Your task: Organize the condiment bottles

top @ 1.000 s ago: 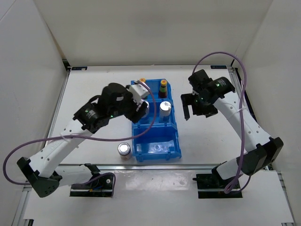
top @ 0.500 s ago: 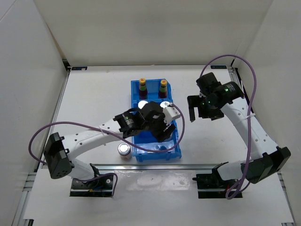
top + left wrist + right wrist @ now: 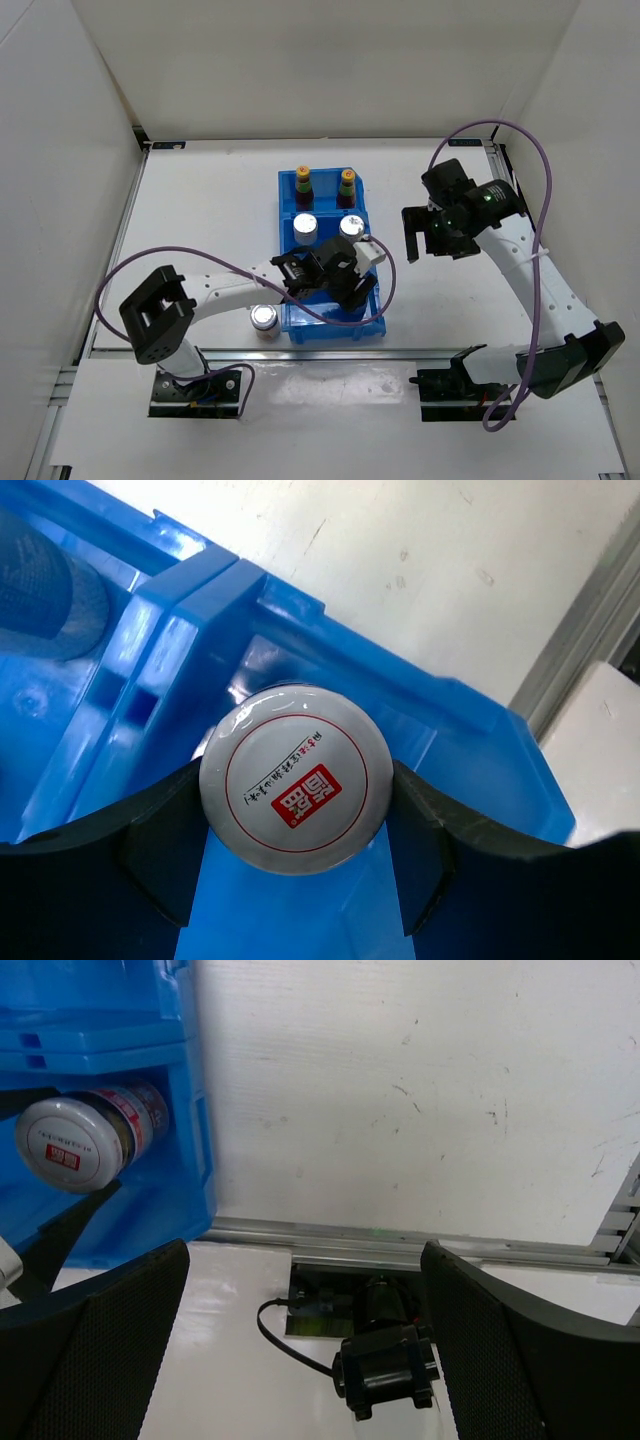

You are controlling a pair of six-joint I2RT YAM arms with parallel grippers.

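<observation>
We judged both condiment bottles (image 3: 303,183) already stood in the blue bin's (image 3: 335,332) far compartment. Left pincer (image 3: 296,790) clasped a white-lidded can (image 3: 295,780); right pincer (image 3: 425,238) gaped empty.

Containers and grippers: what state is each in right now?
Condiment bottles, upright, capped, far compartment of blue bin.
Two cans, upright, middle compartment.
Lone can, upright, on table outside bin.
White-lidded jar, held in near compartment.
Left gripper, shut on white-lidded jar.
Right gripper, open, empty.

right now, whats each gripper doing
left gripper: closed on a can in the bin
right gripper: open, empty
</observation>
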